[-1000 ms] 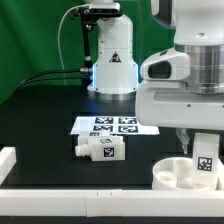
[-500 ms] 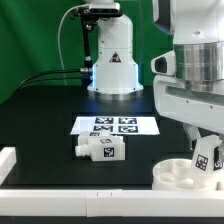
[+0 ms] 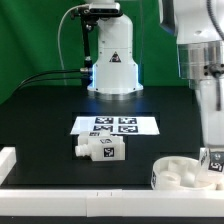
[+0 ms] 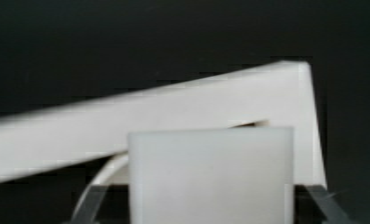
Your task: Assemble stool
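**Stool kit: one leg in the gripper**

Gripper (image 3: 209, 150): fingers clamped on either side of a white leg (image 4: 208, 172), at the near right. It sits at the right edge of the round seat (image 3: 175, 176); contact with the seat cannot be told.
Loose legs (image 3: 100, 150): lying near centre, just nearer than the marker board (image 3: 115, 125).

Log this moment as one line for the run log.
gripper: shut on leg | leg: upright at seat, contact unclear | loose legs: lying by marker board
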### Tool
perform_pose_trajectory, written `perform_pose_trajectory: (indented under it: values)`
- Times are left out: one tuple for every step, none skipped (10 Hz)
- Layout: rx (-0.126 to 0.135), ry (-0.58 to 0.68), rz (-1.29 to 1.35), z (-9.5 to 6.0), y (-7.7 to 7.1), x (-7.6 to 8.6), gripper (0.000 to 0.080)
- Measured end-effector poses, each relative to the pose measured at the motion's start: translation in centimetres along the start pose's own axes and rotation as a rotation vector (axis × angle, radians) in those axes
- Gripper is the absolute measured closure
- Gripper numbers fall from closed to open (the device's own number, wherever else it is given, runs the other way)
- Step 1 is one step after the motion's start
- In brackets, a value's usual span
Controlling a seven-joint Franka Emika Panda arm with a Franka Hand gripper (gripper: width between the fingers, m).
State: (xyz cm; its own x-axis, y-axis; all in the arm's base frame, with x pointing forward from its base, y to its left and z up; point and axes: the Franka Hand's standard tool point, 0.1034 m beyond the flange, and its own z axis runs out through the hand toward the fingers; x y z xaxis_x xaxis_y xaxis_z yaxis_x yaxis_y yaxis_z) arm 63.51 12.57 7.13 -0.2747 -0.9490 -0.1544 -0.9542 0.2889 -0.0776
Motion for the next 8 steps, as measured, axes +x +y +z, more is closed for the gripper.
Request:
perform_pose_trajectory:
  values:
    - [0.002,-0.022,0.132,0.0,0.0,0.0,0.0466]
    - [0.004,-0.027,0.149,0.0,0.0,0.0,0.0466]
    - [0.003,-0.029,0.130,0.0,0.1,-0.1,0.0407]
    - [-0.012,-0.024,0.054,0.1,0.4,-0.2,0.0407]
    - [-0.042,-0.022,-0.069,-0.2,0.5,-0.2,0.0273]
    - [-0.040,-0.028,-0.168,-0.9,0.0,-0.2,0.0175]
    - [-0.024,-0.035,-0.370,-1.6,-0.4,-0.1,0.0157]
    - [-0.020,-0.042,-0.550,-2.1,-0.5,-0.4,0.0157]
